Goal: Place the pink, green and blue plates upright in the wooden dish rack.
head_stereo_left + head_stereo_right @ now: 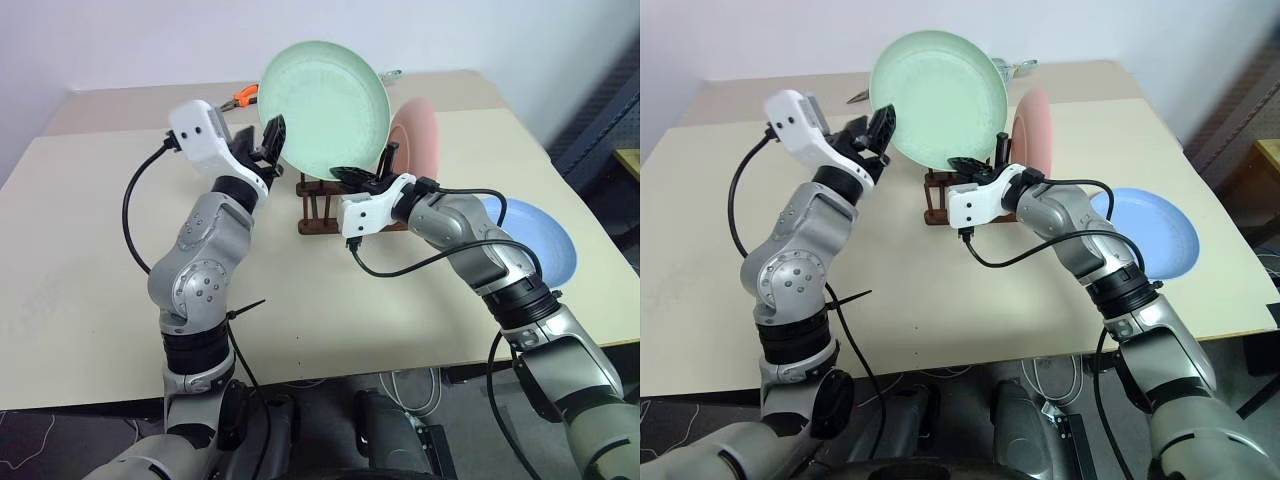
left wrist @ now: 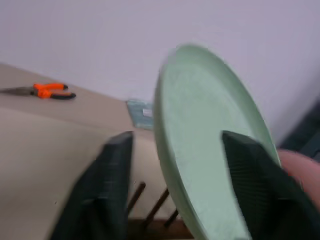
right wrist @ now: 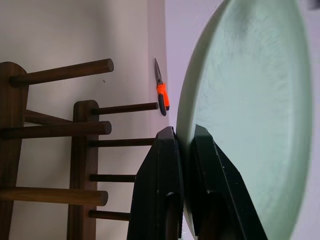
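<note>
Beige tabletop (image 1: 90,300) against white wall; right tool (image 3: 184,145) pinching green plate (image 1: 325,108), left tool (image 2: 175,165) spread.

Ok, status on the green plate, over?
Right gripper shut on green plate rim, above rack. Left gripper open, clear of it. Pink plate racked, blue plate flat.

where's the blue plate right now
The blue plate lies flat on the table at the robot's right, beside the right forearm and apart from the wooden dish rack.
</note>
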